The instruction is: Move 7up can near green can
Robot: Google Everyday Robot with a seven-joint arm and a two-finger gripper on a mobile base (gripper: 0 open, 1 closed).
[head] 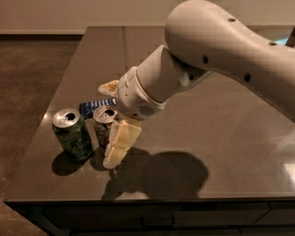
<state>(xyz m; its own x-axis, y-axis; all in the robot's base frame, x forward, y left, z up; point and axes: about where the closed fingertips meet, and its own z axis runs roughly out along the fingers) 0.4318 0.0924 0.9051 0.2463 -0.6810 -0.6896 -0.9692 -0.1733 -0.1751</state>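
I'm looking down at a dark, glossy table (239,152) in a room with brown carpet (32,73) and a pale wall (92,14) beyond its far edge. The arm (221,50) comes in from the upper right of my view and throws a heavy shadow (156,177) on the top, just in front of the gripper (108,125).

The gripper is low over the table's front-left corner with its fingers spread. One finger (120,143) slants down almost to the surface and the other (109,86) pokes out behind. The 7up can (102,131) stands upright between them, not clamped as far as I can see. The green can (71,136) is upright just beside it, on the side away from the arm.

A blue object (94,107) lies behind the two cans, under the rear finger.

The front edge is near, just past the shadow, and the left edge is close beyond the green can. The wide stretch of tabletop lies behind the gripper and off to the arm's side.
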